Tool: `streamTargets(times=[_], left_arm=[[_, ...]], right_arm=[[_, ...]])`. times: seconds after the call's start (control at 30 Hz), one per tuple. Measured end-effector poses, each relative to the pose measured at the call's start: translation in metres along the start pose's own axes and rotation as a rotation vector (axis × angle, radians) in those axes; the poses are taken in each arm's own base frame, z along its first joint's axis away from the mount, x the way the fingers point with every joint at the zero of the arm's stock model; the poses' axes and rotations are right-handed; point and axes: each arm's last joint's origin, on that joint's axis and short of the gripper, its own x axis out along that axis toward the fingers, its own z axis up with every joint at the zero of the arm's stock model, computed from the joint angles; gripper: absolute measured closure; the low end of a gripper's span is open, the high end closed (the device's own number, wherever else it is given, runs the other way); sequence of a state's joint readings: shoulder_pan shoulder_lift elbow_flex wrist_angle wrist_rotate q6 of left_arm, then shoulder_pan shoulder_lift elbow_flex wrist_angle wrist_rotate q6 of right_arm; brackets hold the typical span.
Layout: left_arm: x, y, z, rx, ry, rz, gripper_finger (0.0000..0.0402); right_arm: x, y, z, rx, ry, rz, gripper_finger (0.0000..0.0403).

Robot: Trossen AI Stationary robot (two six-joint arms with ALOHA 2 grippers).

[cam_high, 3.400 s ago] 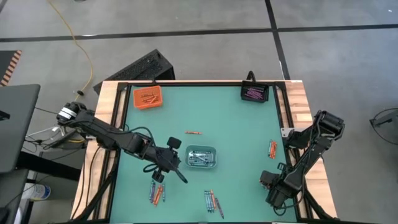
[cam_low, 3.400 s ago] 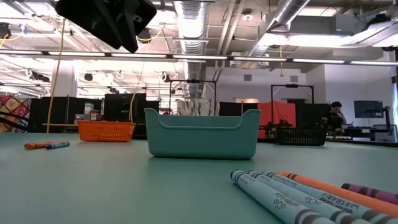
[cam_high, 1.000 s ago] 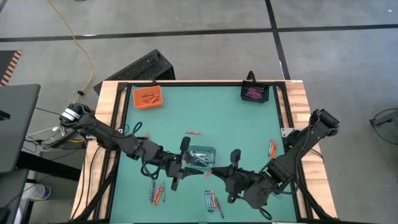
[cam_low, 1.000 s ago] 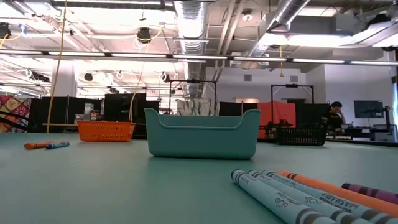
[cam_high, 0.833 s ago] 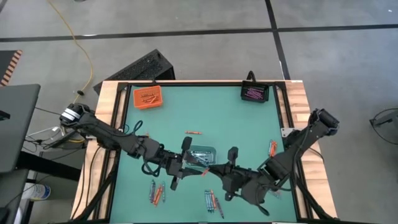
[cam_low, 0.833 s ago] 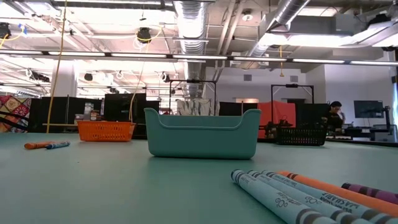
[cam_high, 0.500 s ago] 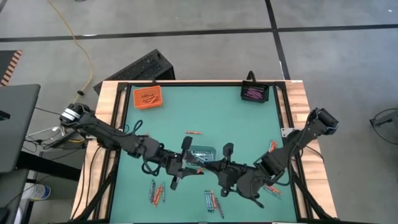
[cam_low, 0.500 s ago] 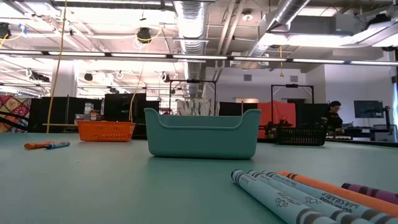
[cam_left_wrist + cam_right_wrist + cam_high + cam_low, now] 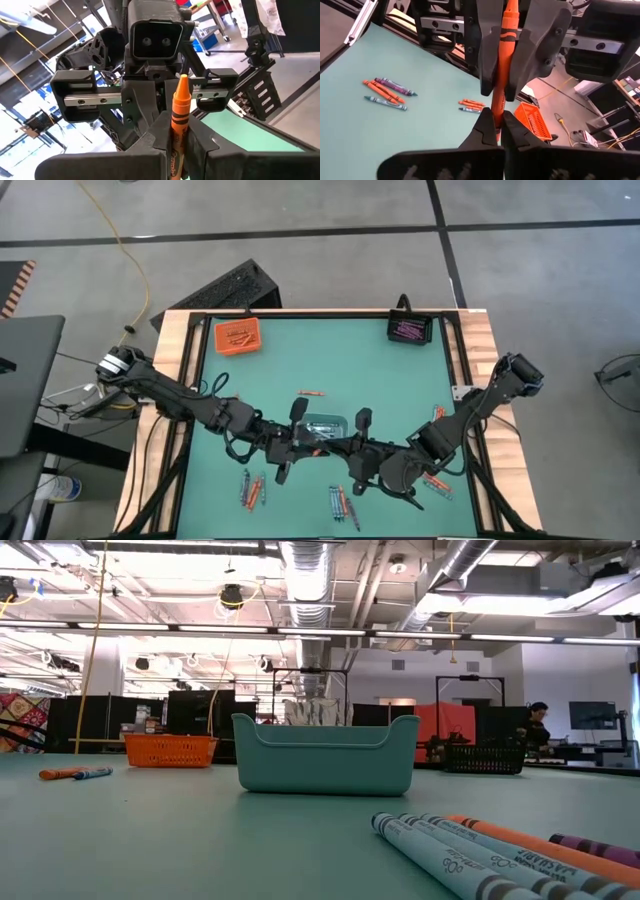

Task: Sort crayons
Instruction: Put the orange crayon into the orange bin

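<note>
On the near part of the green worktop (image 9: 380, 370) some loose crayons lie in small groups: one group (image 9: 343, 504) at the front middle, another group (image 9: 251, 489) at the front left. In the low view the front-middle crayons (image 9: 490, 850) lie close to the camera, grey-blue, orange and purple side by side.

A little farther in, the two arms meet above the worktop, just in front of the grey-blue tray (image 9: 322, 423). The left gripper (image 9: 300, 442) and the right gripper (image 9: 345, 446) point at each other, and one orange crayon (image 9: 322, 444) is between them. In the left wrist view the left gripper (image 9: 179, 137) is closed on the lower part of this orange crayon (image 9: 178, 120), which stands upright with its tip up, and the other gripper faces it from close behind. In the right wrist view the right gripper (image 9: 496, 127) is closed tightly on one end of the same orange crayon (image 9: 502, 60), while the fingers of the left gripper (image 9: 519, 50) press it from both sides higher up. So both grippers hold one crayon in the air.

Beyond the tray a single orange crayon (image 9: 311, 393) lies alone on the worktop. Near the right edge two or three orange crayons (image 9: 438, 415) lie beside the right arm.

At the far left corner stands the orange tray (image 9: 237, 336) with orange crayons inside. At the far right corner stands the black tray (image 9: 408, 329) with purple-pink crayons inside.
</note>
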State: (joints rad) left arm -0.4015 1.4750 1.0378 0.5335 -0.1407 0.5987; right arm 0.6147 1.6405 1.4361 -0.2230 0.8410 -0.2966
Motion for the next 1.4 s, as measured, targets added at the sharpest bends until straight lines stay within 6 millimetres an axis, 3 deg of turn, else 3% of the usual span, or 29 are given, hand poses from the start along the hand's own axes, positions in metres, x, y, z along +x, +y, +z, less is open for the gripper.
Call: streamTargets(times=[0.23,0.53,0.8,1.07,1.4], left_arm=[[0.000,-0.001,-0.001,0.032,0.015,-0.006,0.0393],[-0.003,0.000,-0.016,0.112,0.195,-0.015,0.0394],[-0.022,0.035,-0.039,0.096,0.458,0.034,0.0394],[-0.055,0.079,-0.056,0.077,0.676,0.116,0.0394],[-0.096,0.121,-0.064,0.065,0.830,0.216,0.0394]], right_arm=[[0.000,0.000,-0.001,0.003,0.009,-0.016,0.0389],[0.000,-0.002,-0.012,0.009,0.109,-0.100,0.0272],[-0.004,0.000,-0.034,0.061,0.262,-0.107,0.0216],[-0.008,-0.003,-0.051,0.083,0.378,-0.129,0.0219],[-0.002,-0.006,-0.049,0.127,0.370,-0.110,0.0221]])
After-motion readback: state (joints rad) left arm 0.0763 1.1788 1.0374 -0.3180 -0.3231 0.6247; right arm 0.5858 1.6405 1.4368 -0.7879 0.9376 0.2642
